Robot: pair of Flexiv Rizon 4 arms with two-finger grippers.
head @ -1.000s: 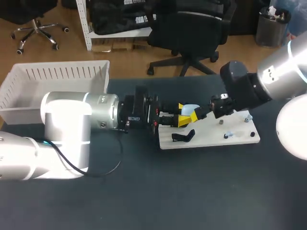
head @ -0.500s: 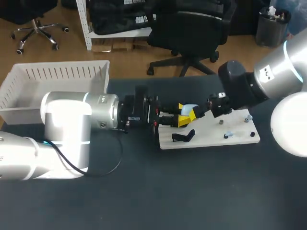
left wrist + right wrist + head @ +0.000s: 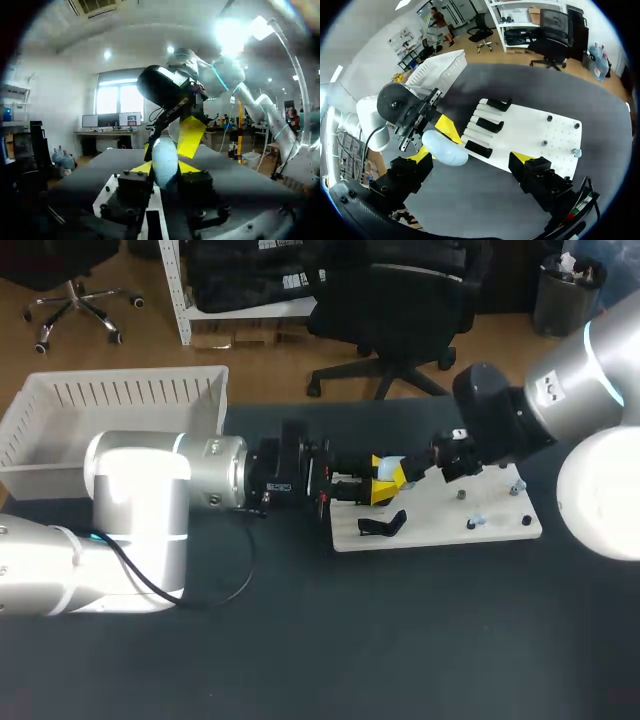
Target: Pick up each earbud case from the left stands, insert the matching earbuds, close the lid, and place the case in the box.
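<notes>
The left hand [image 3: 164, 169] grips the smooth, light, likely slippery earbud case [image 3: 445, 147] across its sides above the left edge of the white board [image 3: 440, 525], and the right hand [image 3: 472, 156] gapes wide beside it.

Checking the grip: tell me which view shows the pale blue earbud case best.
The right wrist view: the earbud case shows almost whole, held in the left gripper. The left wrist view shows the earbud case close, its lower part sunk between the fingers. The head view shows only a small patch of it.
</notes>
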